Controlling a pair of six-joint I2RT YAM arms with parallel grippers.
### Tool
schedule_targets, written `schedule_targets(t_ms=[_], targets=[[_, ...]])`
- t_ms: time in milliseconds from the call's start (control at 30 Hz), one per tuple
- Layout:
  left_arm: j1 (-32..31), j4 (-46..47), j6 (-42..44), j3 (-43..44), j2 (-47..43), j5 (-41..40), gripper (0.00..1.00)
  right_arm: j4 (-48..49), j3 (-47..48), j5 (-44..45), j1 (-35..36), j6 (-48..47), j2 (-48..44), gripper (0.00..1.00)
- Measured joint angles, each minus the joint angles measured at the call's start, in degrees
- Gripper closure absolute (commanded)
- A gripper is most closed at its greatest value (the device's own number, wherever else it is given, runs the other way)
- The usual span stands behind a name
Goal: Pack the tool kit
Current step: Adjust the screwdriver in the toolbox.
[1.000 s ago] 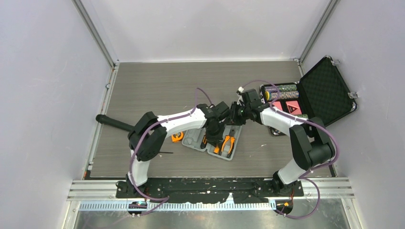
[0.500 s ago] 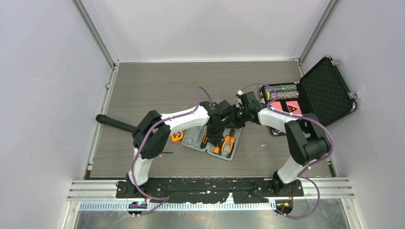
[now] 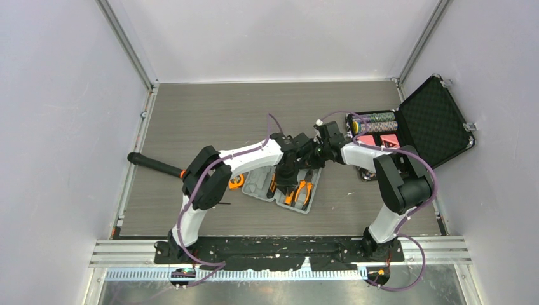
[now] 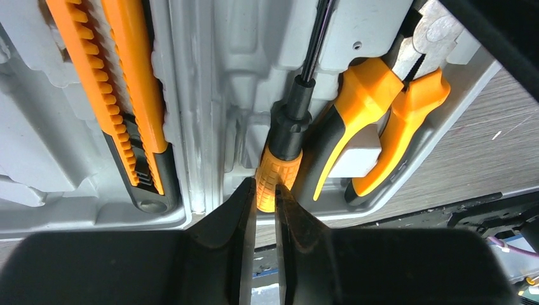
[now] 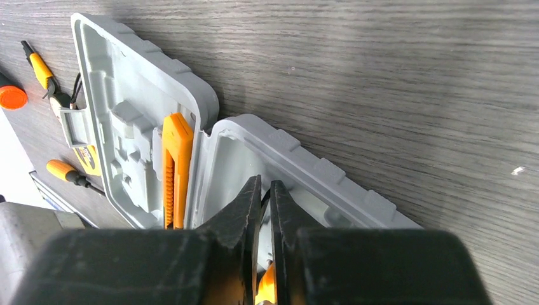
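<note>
Orange-handled screwdriver [image 4: 283,162] lengthwise in grey case [image 4: 210,95], shaft pointing away, handle under left tool [image 4: 265,198]

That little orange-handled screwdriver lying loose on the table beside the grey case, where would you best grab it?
Probably by the orange handle of the screwdriver, coming from straight above with the fingers across it. It lies flat on the table, so nothing fits underneath. The handle is its thickest part, and its thin shaft points toward the grey case, which crowds that end.

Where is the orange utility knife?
Left wrist view: the utility knife lies in the left half of the grey case, beside its hinge; screwdriver and pliers lie right of it.
</note>
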Motion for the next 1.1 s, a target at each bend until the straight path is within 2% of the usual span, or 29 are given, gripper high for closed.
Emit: schedule_targets(t_ms=[67, 433, 533, 800, 1100], targets=[[0.0, -0.15, 0.02, 0.17, 0.13, 0.22, 0.84, -0.07, 0.0, 0.24, 0.0, 0.15, 0.02, 0.94], [-0.17, -0.98, 0.72, 1.92, 1.6, 1.4, 0.9, -0.31, 0.0, 2.08, 0.81, -0.98, -0.02, 0.95], [-0.15, -1.07, 0.74, 2.05, 1.7, 1.46, 0.92, -0.35, -0.2, 4.55, 1.97, -1.57, -0.61, 0.95], [0.52, -0.39, 0.55, 1.16, 1.44, 2.8, 0.97, 0.7, -1.95, 17.9, 7.89, -0.9, -2.16, 0.95], [1.88, 3.3, -0.7, -2.34, -0.37, 5.01, 0.97, 3.58, -2.89, 22.08, 9.01, 0.81, -0.85, 0.95]])
